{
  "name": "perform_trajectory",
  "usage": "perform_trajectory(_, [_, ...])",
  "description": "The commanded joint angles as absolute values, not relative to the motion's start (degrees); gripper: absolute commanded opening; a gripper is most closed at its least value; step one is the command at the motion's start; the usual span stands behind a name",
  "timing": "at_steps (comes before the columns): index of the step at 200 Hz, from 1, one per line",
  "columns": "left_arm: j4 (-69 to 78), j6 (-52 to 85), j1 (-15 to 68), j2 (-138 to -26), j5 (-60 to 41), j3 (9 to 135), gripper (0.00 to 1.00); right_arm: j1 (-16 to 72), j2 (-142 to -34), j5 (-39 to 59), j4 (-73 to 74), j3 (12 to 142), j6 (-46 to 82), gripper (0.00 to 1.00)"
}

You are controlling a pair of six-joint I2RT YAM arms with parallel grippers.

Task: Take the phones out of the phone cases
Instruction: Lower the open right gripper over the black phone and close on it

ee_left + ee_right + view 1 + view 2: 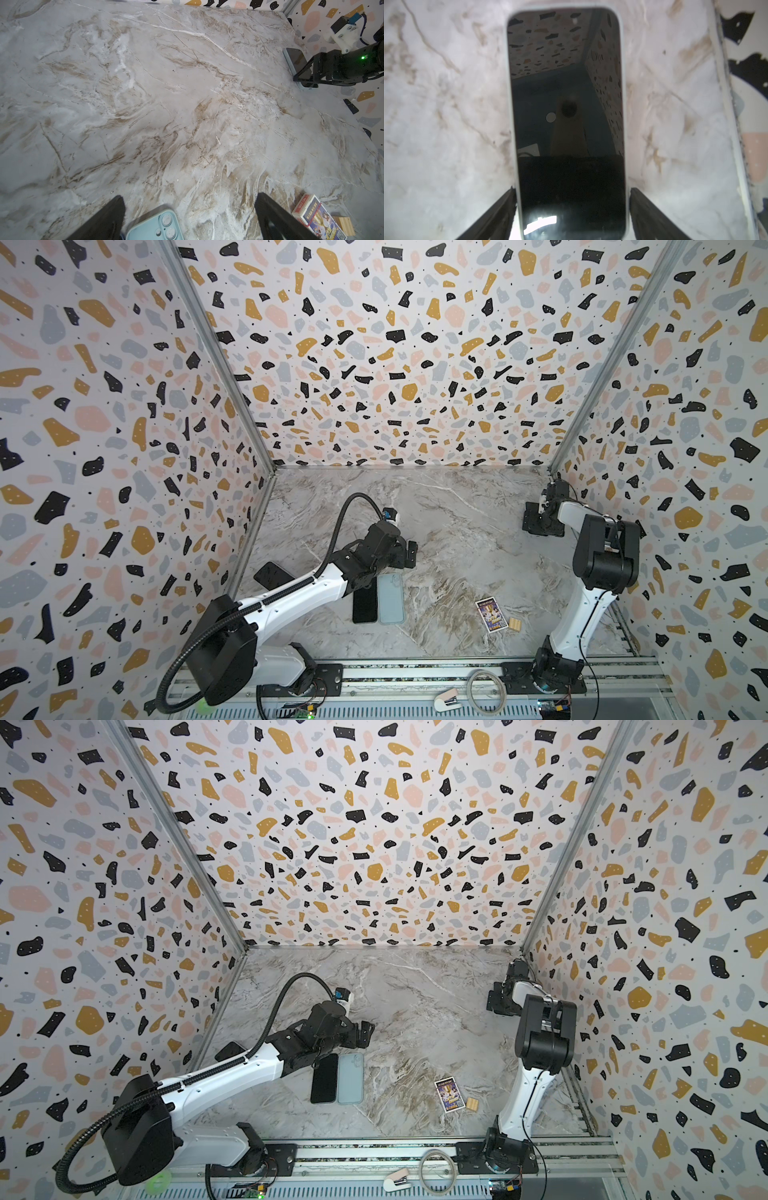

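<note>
Marble-look table (457,510) fills the lower middle of both top views. Left arm (291,601) reaches from lower left to the centre. Right arm (582,614) stands along the right edge, wrist bent toward the table's upper right corner. Left gripper (189,196): fingers spread as wide as they go, nothing held; the lens end of a pale blue phone back (390,599) shows between them in the left wrist view. Right gripper (572,191): fingers wide, straddling the lower part of the cased phone (566,83), one on each long side. One finger sits right at the case edge and the other just beside it; contact cannot be told. That phone lies flat, dark screen up, pale case rim around it, at the table's upper right. Black phone (365,608) lies touching the blue back's left side, centre. Card box (491,615) and small wooden block (515,624) sit together, lower right.
</note>
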State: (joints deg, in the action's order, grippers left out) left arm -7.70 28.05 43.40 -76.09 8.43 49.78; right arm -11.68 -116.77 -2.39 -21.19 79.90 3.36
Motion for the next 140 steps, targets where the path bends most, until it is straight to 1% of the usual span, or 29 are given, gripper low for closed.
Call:
perform_trajectory(1, [-6.5,27.4,43.0,-76.5,7.7,51.7,1.00,-11.9,-118.7,-3.1,-24.5,83.9,3.8,0.84])
perform_trajectory(34, [-6.5,27.4,42.9,-76.5,7.7,51.6,1.00,-11.9,-121.5,-3.0,-26.6,88.2,4.0,0.79])
perform_trajectory(57, [-6.6,27.4,42.8,-76.5,7.6,51.5,1.00,-11.8,-122.0,-2.7,-27.2,89.0,4.2,0.73])
perform_trajectory(69, [-6.7,27.4,42.8,-76.5,7.6,51.5,1.00,-11.8,-121.6,-2.6,-27.2,88.8,4.3,0.68])
perform_trajectory(94, [-6.8,27.4,42.8,-76.2,7.6,51.5,1.00,-11.8,-120.5,-2.6,-26.8,88.0,4.4,0.64])
perform_trajectory(122, [-6.4,27.9,42.6,-75.6,7.0,51.1,1.00,-11.7,-118.2,-2.5,-26.7,87.4,4.2,0.55])
perform_trajectory(140, [-5.2,29.5,42.1,-75.6,6.3,50.5,1.00,-11.3,-116.0,-2.5,-26.2,86.6,4.2,0.51])
